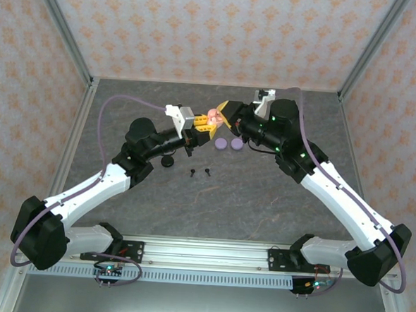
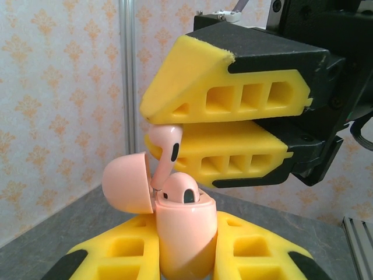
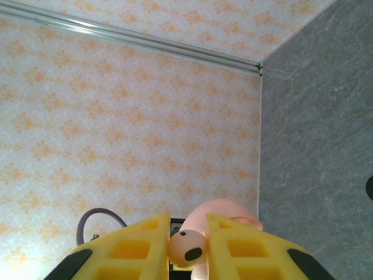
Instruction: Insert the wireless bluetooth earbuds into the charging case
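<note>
My left gripper [image 1: 201, 125] [image 2: 185, 226] is shut on a pink charging case [image 2: 185, 239] [image 1: 212, 117] and holds it upright above the table. The case's lid [image 2: 127, 182] is hinged open to the left. One pink earbud [image 2: 182, 189] sits in the case. My right gripper [image 1: 227, 115] [image 2: 152, 125] [image 3: 186, 234] is shut on a second pink earbud [image 2: 166, 146] [image 3: 185, 248]. That bud hangs stem down, with the stem tip at the case's left socket. The case [image 3: 224, 214] shows just behind the held bud in the right wrist view.
Two lilac-purple round cases [image 1: 222, 143] [image 1: 238, 143] lie on the grey table under the grippers. Two tiny black earbuds [image 1: 193, 173] [image 1: 208, 171] lie nearer the front, with a black round case [image 1: 167, 160] beside the left arm. Patterned walls close in three sides.
</note>
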Motion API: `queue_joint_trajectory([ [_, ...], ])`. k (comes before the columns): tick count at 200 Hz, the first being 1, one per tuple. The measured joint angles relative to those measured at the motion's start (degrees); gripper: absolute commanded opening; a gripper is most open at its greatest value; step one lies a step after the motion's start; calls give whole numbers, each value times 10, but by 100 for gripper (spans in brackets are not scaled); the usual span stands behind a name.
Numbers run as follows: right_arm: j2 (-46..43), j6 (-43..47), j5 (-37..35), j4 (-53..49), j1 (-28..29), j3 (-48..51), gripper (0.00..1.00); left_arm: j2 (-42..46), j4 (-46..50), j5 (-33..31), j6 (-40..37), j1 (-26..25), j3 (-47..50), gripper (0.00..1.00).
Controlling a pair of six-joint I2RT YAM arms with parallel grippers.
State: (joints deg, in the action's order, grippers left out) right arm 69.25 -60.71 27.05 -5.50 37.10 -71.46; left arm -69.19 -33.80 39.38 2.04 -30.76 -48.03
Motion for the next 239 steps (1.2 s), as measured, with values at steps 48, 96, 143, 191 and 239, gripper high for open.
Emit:
queue_joint_trajectory([
  [48, 0, -30, 5, 17, -2, 9, 20, 0, -3, 0, 0, 0, 0, 0],
  [96, -11, -38, 7, 16, -3, 12, 20, 0, -4, -1, -2, 0, 0, 0],
  [143, -19, -38, 11, 16, -5, 12, 20, -3, -17, -9, -2, 0, -1, 0],
  [191, -19, -42, 13, 16, -5, 21, 20, -10, -17, -9, -2, 0, -2, 0],
  [239, -19, -49, 15, 17, -5, 22, 20, -10, -17, -9, -2, 0, -3, 0],
])
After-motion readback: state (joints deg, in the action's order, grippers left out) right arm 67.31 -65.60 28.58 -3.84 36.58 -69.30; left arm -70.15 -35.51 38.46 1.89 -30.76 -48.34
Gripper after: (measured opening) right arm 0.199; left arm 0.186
